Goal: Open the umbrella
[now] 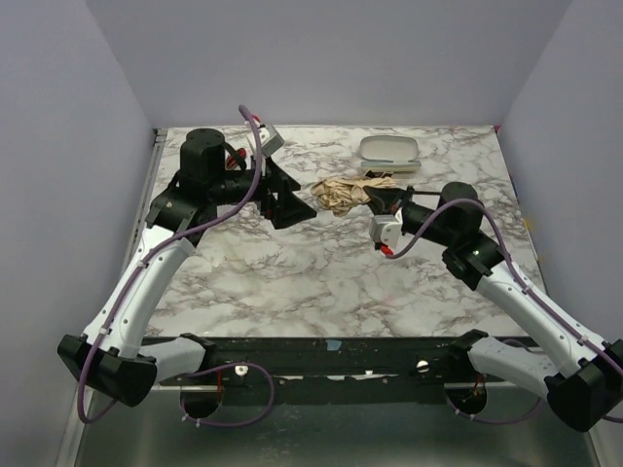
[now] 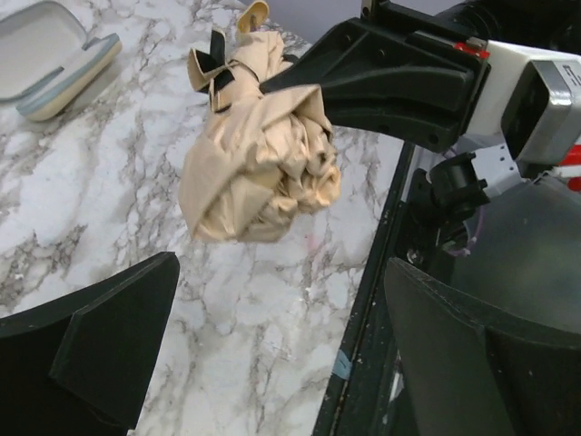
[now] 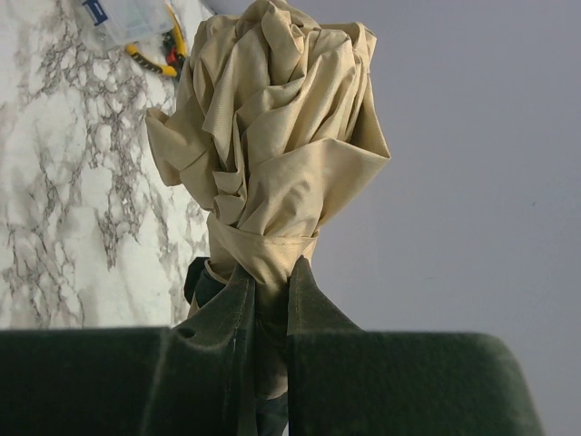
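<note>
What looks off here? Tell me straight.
The beige fabric umbrella is a crumpled, loosely bunched wad rather than a neat roll. The right tool pinches it at its narrow end. Nothing looks spilled or broken.

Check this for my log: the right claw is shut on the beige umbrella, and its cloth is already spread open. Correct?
Not quite. The right claw is shut on the beige umbrella, but its cloth is still bunched up, not spread open, as the right wrist view shows.
</note>
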Robot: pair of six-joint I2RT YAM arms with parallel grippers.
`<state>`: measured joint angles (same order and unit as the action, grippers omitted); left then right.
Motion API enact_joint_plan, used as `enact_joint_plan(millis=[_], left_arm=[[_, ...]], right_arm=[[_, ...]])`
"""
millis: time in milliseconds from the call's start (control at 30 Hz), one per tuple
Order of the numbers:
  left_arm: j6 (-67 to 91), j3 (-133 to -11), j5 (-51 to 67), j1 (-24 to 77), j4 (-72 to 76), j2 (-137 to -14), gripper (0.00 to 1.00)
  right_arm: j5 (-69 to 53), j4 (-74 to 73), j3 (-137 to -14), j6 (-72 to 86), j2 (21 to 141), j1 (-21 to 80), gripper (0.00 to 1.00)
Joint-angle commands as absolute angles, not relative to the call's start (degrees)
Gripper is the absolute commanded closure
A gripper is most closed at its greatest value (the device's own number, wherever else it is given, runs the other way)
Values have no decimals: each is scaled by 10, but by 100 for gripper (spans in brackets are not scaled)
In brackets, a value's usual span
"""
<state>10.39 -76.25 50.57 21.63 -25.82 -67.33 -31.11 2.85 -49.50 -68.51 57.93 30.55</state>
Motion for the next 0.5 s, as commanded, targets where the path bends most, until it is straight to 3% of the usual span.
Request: enact_joint_plan(millis=[0,200,467], left_arm=[[-32,-835,424,250,-352,-715,1],[-79,-863,371,315,-387,-746,1],[-51,-850,297,350,-379,-784,2]], right_arm=[[-378,25,-502,-784,562,310,99],[-395,-44,-516,-828,574,329,100],[-364,-30,-523,-853,593,352,100]])
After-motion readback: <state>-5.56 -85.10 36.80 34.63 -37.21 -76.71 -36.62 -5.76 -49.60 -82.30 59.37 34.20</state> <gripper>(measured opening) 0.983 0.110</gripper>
